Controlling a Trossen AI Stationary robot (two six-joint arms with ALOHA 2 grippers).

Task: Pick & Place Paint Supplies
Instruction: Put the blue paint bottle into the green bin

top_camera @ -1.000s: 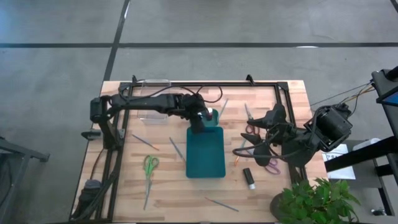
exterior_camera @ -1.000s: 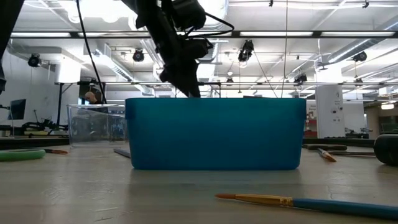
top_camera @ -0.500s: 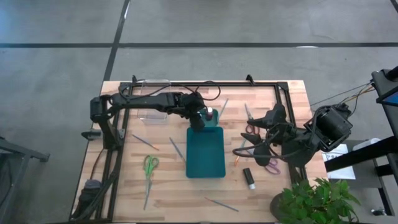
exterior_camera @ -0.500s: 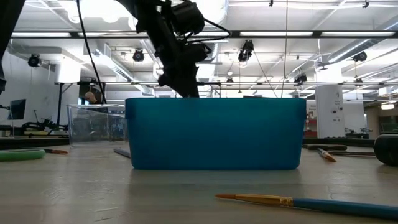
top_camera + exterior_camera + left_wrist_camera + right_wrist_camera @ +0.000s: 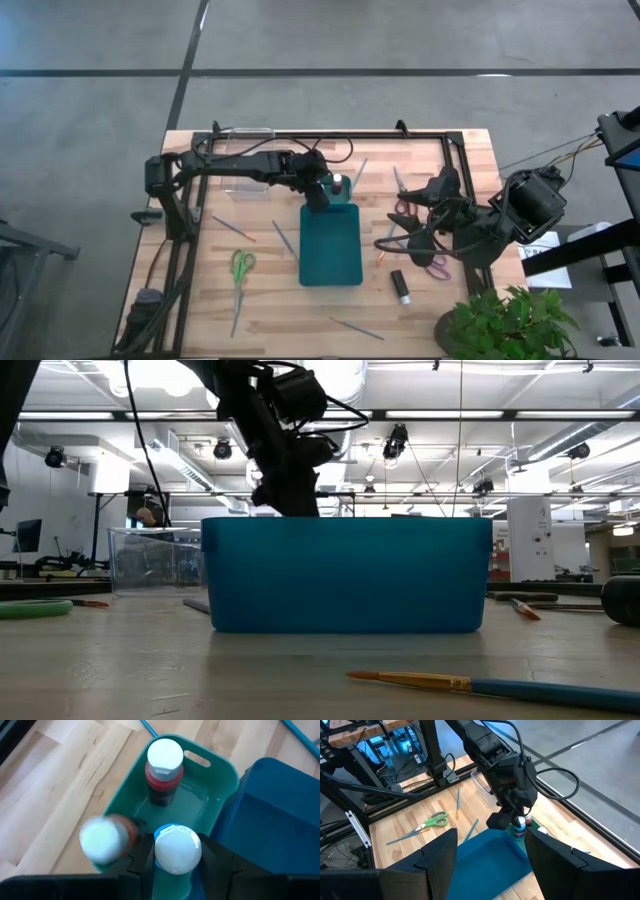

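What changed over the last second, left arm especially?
The left gripper drew back slightly from the teal tray's far end toward the clear plastic box, staying shut on the white-capped paint bottle. The red bottle stays upright in the small teal bin. The right gripper, green scissors, black bottle and brushes did not move.
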